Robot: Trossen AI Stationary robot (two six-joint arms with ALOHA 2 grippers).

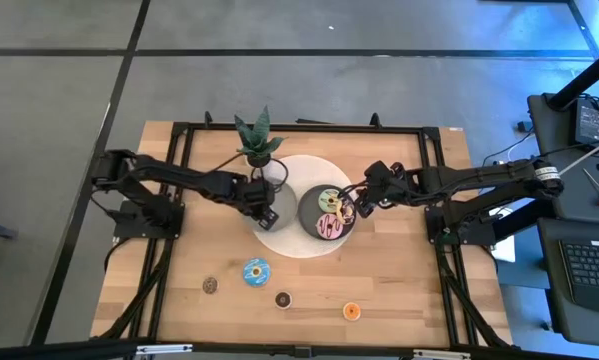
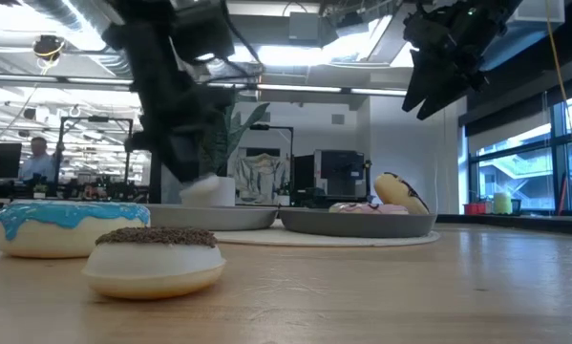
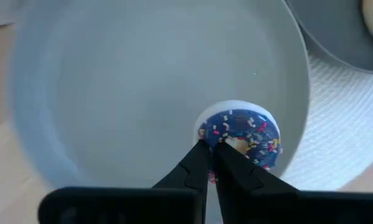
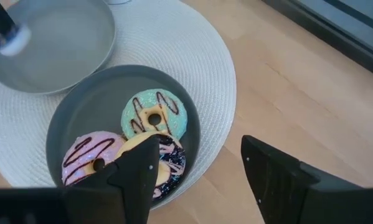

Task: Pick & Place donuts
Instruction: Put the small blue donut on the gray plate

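**Left gripper holds a small donut over the light plate**

The left gripper [image 3: 212,149], fingers pressed together, pinches a small dark-blue sprinkled donut [image 3: 242,134] above the light grey plate [image 3: 111,93]. The right gripper [image 4: 198,165] hangs part open over the dark plate [image 4: 74,118], which carries three donuts at table centre.

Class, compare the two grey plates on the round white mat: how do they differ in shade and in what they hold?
The light grey plate is paler; the dark grey plate is darker. The light plate is bare except where the left claw, shut, holds a small dark-blue sprinkled donut over it; the dark plate holds three donuts: pale green, pink, and one partly hidden. Both are round and rest on the white mat.
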